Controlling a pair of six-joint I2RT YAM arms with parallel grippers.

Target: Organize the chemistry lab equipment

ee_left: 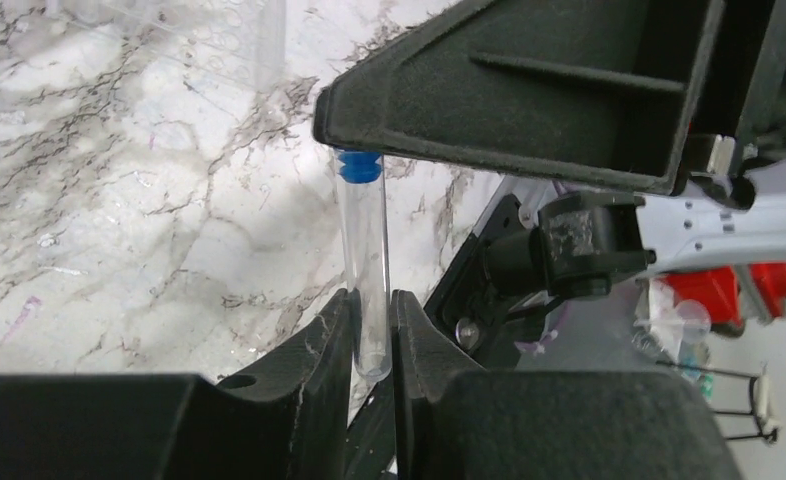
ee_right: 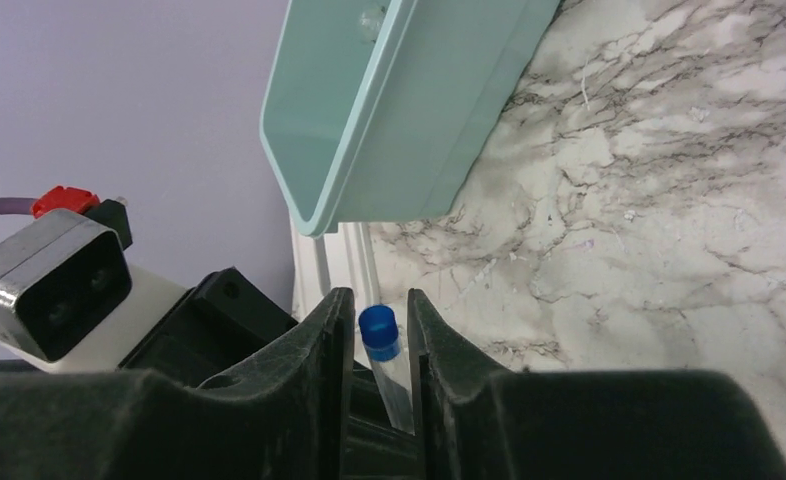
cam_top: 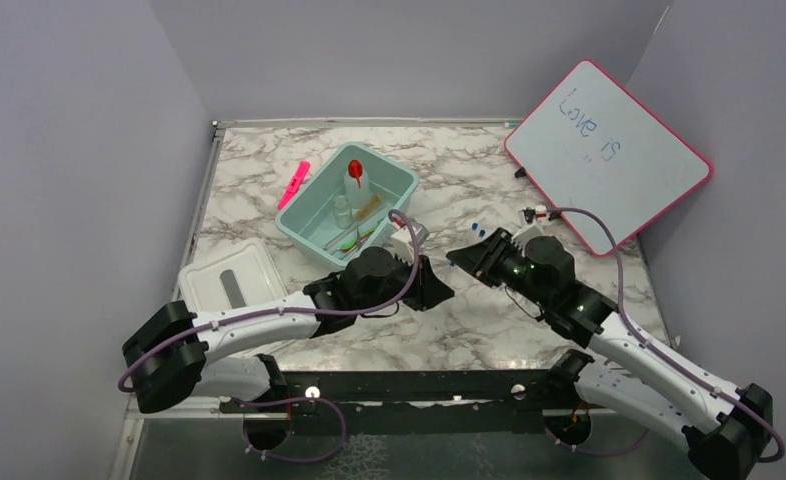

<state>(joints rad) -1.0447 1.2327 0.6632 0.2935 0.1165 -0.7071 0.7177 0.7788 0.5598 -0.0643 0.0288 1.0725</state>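
A clear test tube with a blue cap (ee_left: 364,270) hangs between the two grippers above the marble table (cam_top: 469,320). My left gripper (ee_left: 372,320) is shut on the tube's rounded bottom end, with both pads touching the glass. My right gripper (ee_right: 381,315) stands around the capped end (ee_right: 379,332), with a narrow gap on each side of the cap. In the top view the left gripper (cam_top: 439,285) and right gripper (cam_top: 466,258) meet tip to tip at the table's middle. The teal bin (cam_top: 394,180) holds a red-topped dropper bottle (cam_top: 355,175), a green-handled tool (cam_top: 354,240) and a brush (cam_top: 369,205).
Two tiny blue-capped pieces (cam_top: 479,229) lie behind the right gripper. A pink marker (cam_top: 293,184) lies left of the bin. A white lid (cam_top: 231,275) sits at the left edge. A pink-framed whiteboard (cam_top: 609,150) leans at the back right. The bin's corner (ee_right: 409,150) is close ahead of the right wrist.
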